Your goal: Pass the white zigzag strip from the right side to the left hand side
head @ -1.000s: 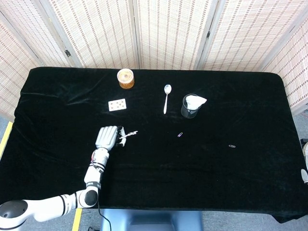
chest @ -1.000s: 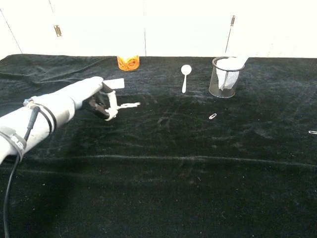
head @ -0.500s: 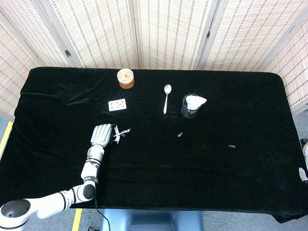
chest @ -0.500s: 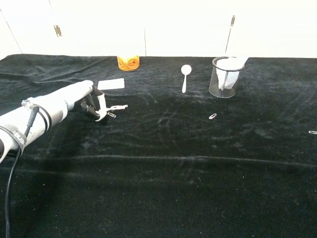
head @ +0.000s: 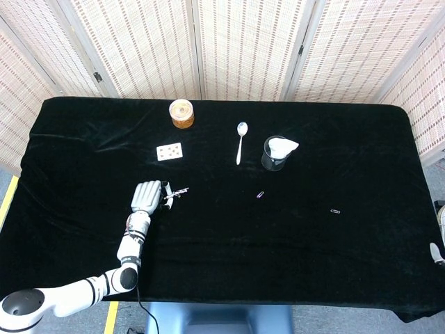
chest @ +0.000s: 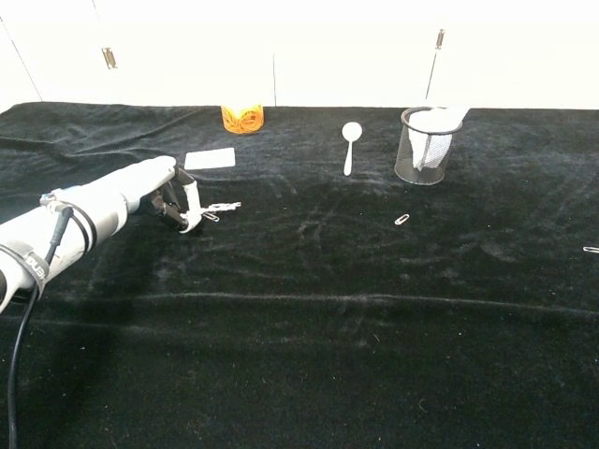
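The left hand [chest: 164, 192] is sitting low on the black surface [chest: 328, 309], below the playing card [head: 170, 151]. Its fingers [chest: 192, 201] are pinching one end of the white zigzag strip [chest: 221, 207]. The pinch looks tiny, so the strip might be slipping out and dropping too soon.

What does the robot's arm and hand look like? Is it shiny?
The left arm is smooth, pale grey-white, and tube-shaped, with a black band round it and a thin black cable hanging down. The left hand is light grey with dark parts between its fingers. Only a bit of the right arm is in view.
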